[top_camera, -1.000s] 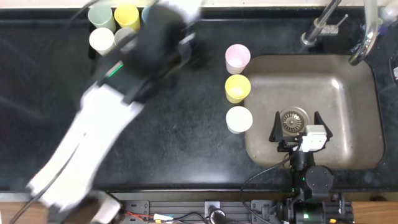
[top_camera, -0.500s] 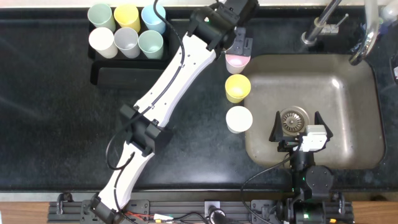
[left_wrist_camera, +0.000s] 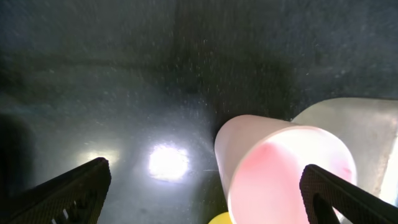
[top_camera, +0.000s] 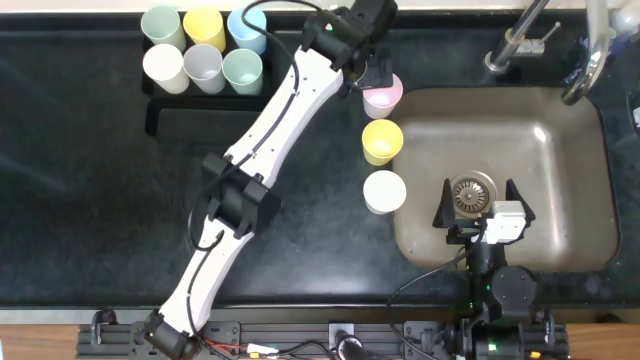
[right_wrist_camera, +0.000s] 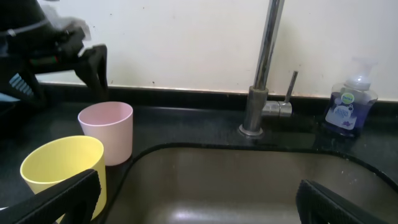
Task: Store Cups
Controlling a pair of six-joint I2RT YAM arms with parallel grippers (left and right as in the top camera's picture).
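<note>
- top view: right gripper [top_camera: 478,208] sits over the steel sink [top_camera: 560,160], fingers apart.
- white cup [top_camera: 384,191], yellow cup [top_camera: 382,141] and pink cup [top_camera: 382,94] line the black counter [top_camera: 300,250] beside the sink.
- left gripper [left_wrist_camera: 205,174] is at the pink cup, fingers spread wide.
- farthest, six cups stand in a black tray [top_camera: 190,115].
</note>
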